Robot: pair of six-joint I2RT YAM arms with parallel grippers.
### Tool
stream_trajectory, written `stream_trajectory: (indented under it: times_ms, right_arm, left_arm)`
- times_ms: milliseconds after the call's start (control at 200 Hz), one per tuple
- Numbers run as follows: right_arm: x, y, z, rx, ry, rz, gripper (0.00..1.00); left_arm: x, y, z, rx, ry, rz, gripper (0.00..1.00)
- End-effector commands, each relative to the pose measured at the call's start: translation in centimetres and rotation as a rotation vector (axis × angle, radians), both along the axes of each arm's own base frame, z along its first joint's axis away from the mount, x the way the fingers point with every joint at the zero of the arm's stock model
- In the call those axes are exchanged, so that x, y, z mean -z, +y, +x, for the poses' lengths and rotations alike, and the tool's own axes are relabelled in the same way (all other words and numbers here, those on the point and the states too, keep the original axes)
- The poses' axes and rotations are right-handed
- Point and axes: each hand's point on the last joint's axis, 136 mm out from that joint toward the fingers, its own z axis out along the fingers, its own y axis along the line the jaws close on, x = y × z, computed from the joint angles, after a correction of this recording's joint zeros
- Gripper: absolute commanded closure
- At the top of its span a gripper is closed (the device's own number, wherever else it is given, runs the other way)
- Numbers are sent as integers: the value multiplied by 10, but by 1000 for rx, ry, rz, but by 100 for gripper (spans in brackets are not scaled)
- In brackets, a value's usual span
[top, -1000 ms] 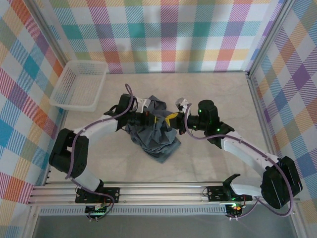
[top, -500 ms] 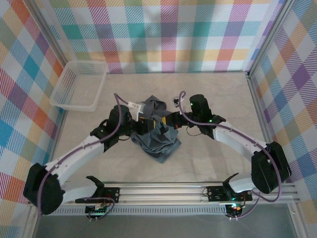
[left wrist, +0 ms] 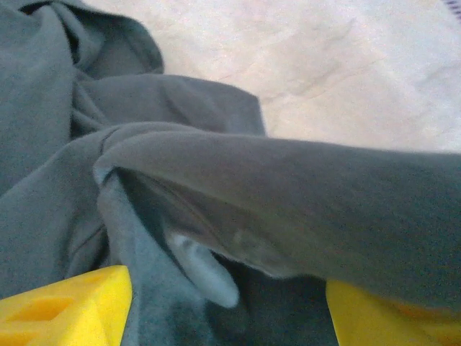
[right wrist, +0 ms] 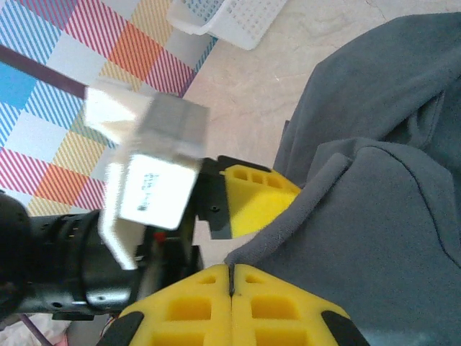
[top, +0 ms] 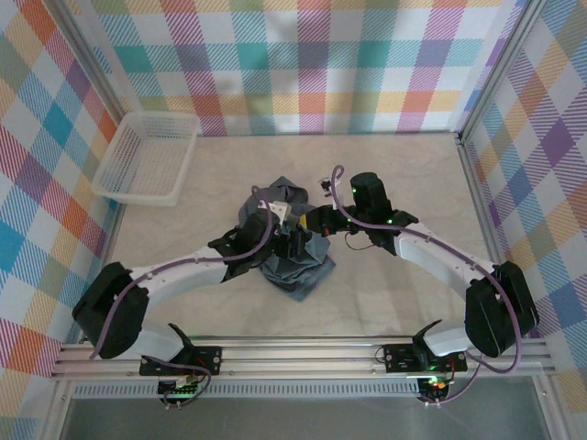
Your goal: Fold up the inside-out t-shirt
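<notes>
Nearest the camera in the overhead view, a metal rail [top: 303, 353] carries both arm bases at the table's front edge. From there the two arms reach inward and meet over the middle of the pale marbled table [top: 413, 174]. The inside-out t-shirt [top: 298, 270], slate blue-grey and heavily wrinkled, lies bunched in a heap there, roughly at the table's centre.

The left gripper [left wrist: 227, 310] sits low against the heap. Its yellow fingers [left wrist: 65, 306] stand wide apart, with loose cloth lying between them and a raised fold stretching across above them. They are not clamped on anything.

The right gripper [right wrist: 230, 277] meets the shirt from the other side, just beside the left one. Its yellow fingers are pressed flat together, and a hemmed edge of the shirt is pinched at their tips.

Farther back, in the far left corner and well apart from the shirt, sits a white lattice basket [top: 158, 116]. Bright plaid walls [top: 303, 64] close in the far side.
</notes>
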Motion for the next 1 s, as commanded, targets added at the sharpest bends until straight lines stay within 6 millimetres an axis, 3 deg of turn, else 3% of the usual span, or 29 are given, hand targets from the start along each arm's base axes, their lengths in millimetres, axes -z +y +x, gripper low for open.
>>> stream_trajectory:
  times_ms: [0,155,255,330,385,535,655,735,830,995]
  right_arm:
    - [-18,2,-4,-18,-11,32,100]
    - [-10,-6,1,33,1,-16,100]
    - [2,-21,15,127,16,-98,100]
    - [10,-34,25,197,18,-163,100]
    - [13,-41,30,226,13,-188,100]
    - [16,-60,47,310,-40,-290,100]
    - [3,-39,41,175,-72,-245,91]
    - [-2,-35,36,140,-66,-229,78]
    - [0,-41,31,150,-72,-234,77]
    - [20,-53,14,174,-62,-275,78]
  left_arm:
    - [-29,0,24,-90,-102,4,31]
    - [-42,8,33,-138,-111,23,40]
    - [-54,19,30,-151,-103,12,64]
    - [-61,27,26,-140,-74,7,89]
    - [-61,33,23,-121,-27,5,97]
    - [-56,42,5,0,117,14,100]
    - [-49,47,-2,45,184,24,100]
    - [-41,51,4,34,227,8,100]
    - [-19,60,18,1,300,-36,100]
    - [20,67,43,-24,433,-122,100]
